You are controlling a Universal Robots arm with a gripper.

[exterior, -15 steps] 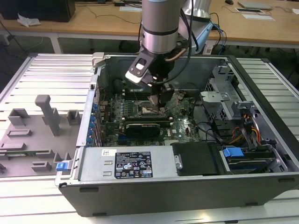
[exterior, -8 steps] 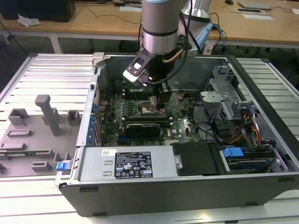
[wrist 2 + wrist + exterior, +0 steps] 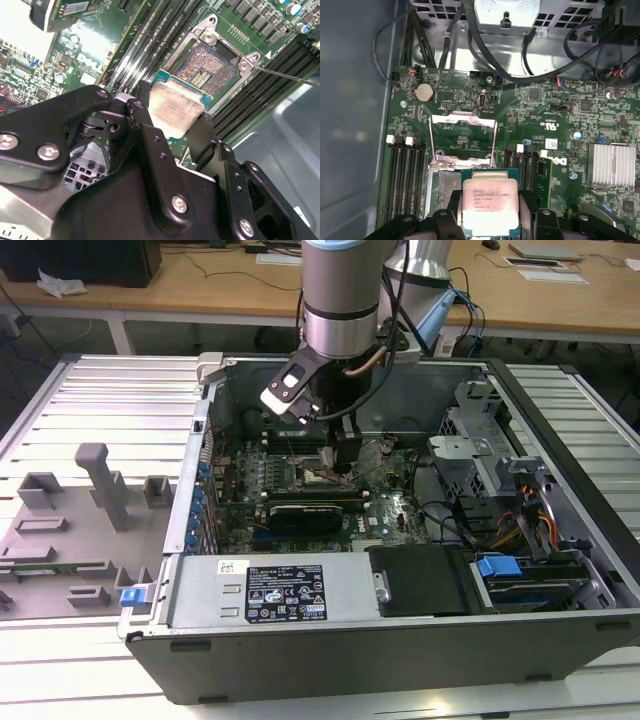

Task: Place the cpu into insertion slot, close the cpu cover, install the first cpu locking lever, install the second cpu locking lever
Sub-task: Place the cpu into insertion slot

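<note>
1. Exterior view: the tool hangs inside the computer case, just above the insertion slot.
2. Second wrist view: the tool pinches the cpu flat by opposite edges, with the bare slot just beyond.
3. First wrist view: the cpu overlaps the slot's near edge, and the cpu cover stands open beyond.
</note>
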